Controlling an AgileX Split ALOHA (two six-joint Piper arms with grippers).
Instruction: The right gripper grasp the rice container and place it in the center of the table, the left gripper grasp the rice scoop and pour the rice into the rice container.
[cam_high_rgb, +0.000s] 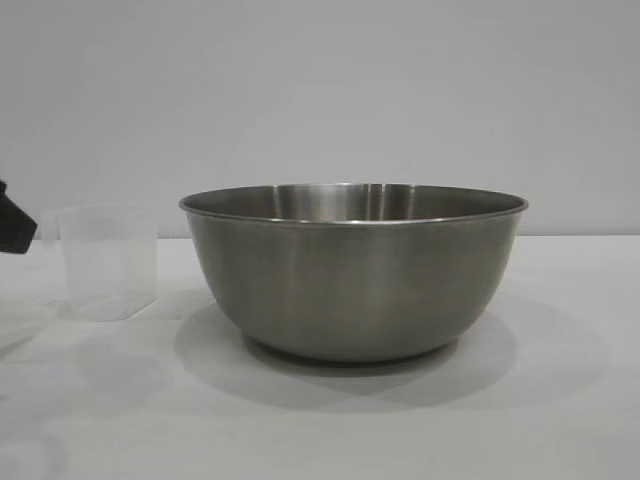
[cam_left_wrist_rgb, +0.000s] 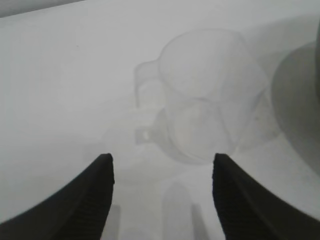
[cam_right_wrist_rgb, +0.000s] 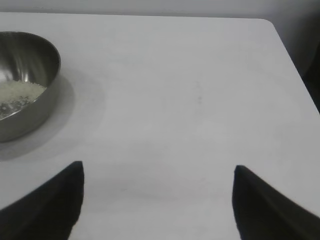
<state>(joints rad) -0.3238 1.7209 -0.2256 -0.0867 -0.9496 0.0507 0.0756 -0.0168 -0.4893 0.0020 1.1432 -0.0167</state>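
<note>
The rice container (cam_high_rgb: 352, 270), a big steel bowl, stands mid-table. In the right wrist view a small heap of rice (cam_right_wrist_rgb: 19, 93) lies on the rice container's (cam_right_wrist_rgb: 27, 75) floor. The rice scoop (cam_high_rgb: 108, 262), a clear cup, stands upright on the table (cam_high_rgb: 560, 400) just left of the bowl. My left gripper (cam_left_wrist_rgb: 162, 164) is open, and the rice scoop (cam_left_wrist_rgb: 210, 100) sits a little beyond its fingertips, untouched, with its loop handle (cam_left_wrist_rgb: 144, 85) turned sideways. My right gripper (cam_right_wrist_rgb: 159, 171) is open over bare table (cam_right_wrist_rgb: 190, 100), well away from the bowl.
A black part of the left arm (cam_high_rgb: 14, 222) shows at the left edge of the exterior view, beside the scoop. The bowl's wall (cam_left_wrist_rgb: 300, 100) rises close beside the scoop. The table's corner and far edge (cam_right_wrist_rgb: 280, 35) show in the right wrist view.
</note>
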